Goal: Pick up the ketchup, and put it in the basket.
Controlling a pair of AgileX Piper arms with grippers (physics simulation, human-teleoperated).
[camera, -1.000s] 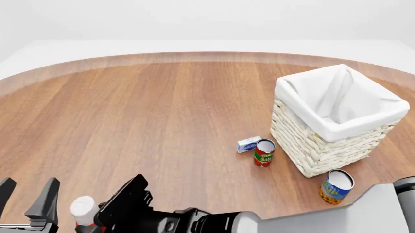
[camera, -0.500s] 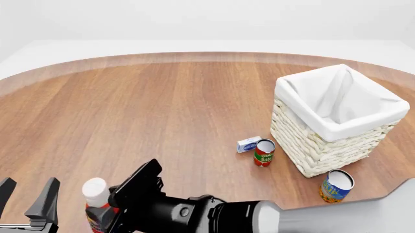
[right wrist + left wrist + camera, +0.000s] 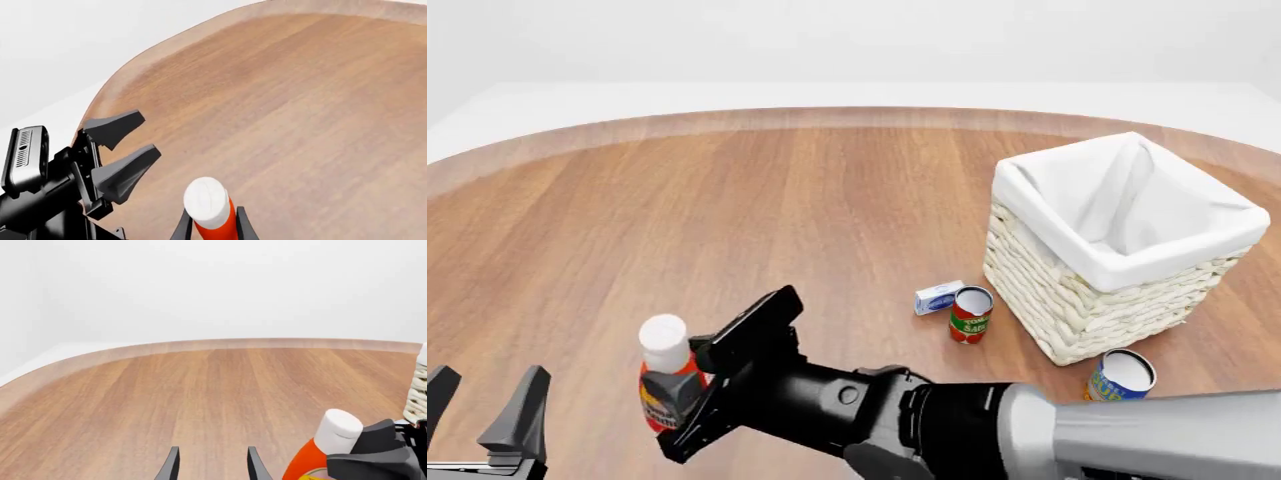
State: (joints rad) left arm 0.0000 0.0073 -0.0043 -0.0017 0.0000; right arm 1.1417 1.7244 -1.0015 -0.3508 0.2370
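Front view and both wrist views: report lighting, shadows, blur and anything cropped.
Front view: flat, even light, sharp throughout; only faint soft shadows beside the basket and cans; the left claw is cut off by the bottom edge. Left wrist view: no blur, the ketchup cropped at the bottom. Right wrist view: crisp, no glare, the right claw barely inside the frame.

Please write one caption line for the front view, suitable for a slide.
Right gripper holds the ketchup above the table, far from the basket; left gripper is open.

The ketchup [image 3: 212,215], white cap up, is clamped by the right gripper [image 3: 212,227] above the tabletop [image 3: 300,100]; the left gripper [image 3: 123,150] is seen beside it.
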